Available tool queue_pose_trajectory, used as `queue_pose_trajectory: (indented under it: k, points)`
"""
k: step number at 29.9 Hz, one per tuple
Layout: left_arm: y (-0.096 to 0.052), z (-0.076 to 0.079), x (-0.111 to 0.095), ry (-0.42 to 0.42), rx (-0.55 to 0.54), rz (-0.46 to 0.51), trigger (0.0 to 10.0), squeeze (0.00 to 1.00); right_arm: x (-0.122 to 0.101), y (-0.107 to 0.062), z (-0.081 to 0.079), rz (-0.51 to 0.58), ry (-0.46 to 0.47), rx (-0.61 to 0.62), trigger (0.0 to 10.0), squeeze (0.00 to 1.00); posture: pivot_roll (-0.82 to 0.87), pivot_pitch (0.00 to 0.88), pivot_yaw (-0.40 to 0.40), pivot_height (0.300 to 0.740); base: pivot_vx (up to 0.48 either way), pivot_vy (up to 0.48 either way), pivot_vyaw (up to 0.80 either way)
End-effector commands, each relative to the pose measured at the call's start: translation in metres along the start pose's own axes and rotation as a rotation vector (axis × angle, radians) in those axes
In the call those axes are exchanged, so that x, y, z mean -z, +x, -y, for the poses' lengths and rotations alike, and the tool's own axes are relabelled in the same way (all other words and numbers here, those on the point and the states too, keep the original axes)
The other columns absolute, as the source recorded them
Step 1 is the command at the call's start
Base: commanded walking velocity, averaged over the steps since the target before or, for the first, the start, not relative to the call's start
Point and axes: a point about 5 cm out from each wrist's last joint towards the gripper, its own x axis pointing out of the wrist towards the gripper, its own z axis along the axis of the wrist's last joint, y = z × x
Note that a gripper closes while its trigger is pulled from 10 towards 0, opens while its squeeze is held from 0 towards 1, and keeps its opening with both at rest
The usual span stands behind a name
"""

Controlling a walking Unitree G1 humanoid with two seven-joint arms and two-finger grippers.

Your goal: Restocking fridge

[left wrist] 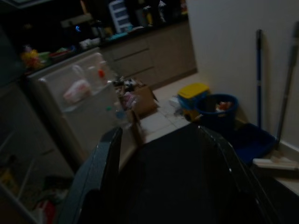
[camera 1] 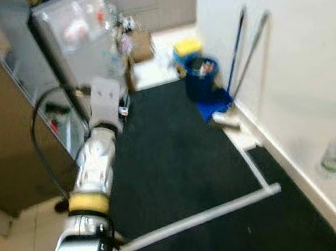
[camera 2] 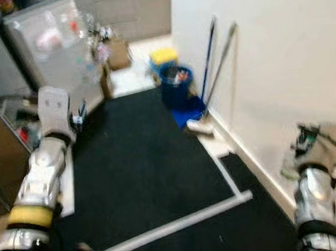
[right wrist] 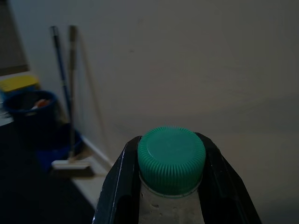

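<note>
Right claw [right wrist: 170,186] clamped just under green cap of bottle [right wrist: 171,161], at 4 o'clock by the wall. Clear plastic: light, slick, squashable; neck grip suits. Left claw [left wrist: 161,186] spread, empty, aimed at open fridge [camera 1: 71,46] at 11 o'clock.

silver segmented left arm [camera 1: 95,166], yellow band near the elbow, white boxy wrist housing, black cable looping alongside. right arm [camera 2: 312,201] also silver, black cable at wrist. long glossy black fingers [left wrist: 100,172].
</note>
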Motion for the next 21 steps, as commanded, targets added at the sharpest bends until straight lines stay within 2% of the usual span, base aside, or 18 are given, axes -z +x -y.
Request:
queue_pose_trajectory:
  k: [1,9,21]
  points:
    - [-0.0002,0.0013,0.0007,-0.019,0.005,-0.012,10.0,0.00,0.0003,-0.0005,-0.0025,0.006,0.008,-0.004,10.0,0.00,0.05,0.000,-0.008,0.740,0.000,0.000,0.00]
    - [-0.0006,0.0006,0.0012,-0.016,0.013,-0.003,10.0,0.00,0.0021,-0.0019,-0.0088,0.008,0.006,-0.041,10.0,0.00,0.05,0.000,-0.009,0.740,0.000,0.000,0.00]
    - [-0.0011,0.0004,0.0014,-0.017,0.013,0.000,10.0,0.00,0.0027,-0.0023,-0.0107,0.007,-0.001,-0.053,10.0,0.00,0.05,0.000,-0.009,0.740,0.387,0.000,0.00]
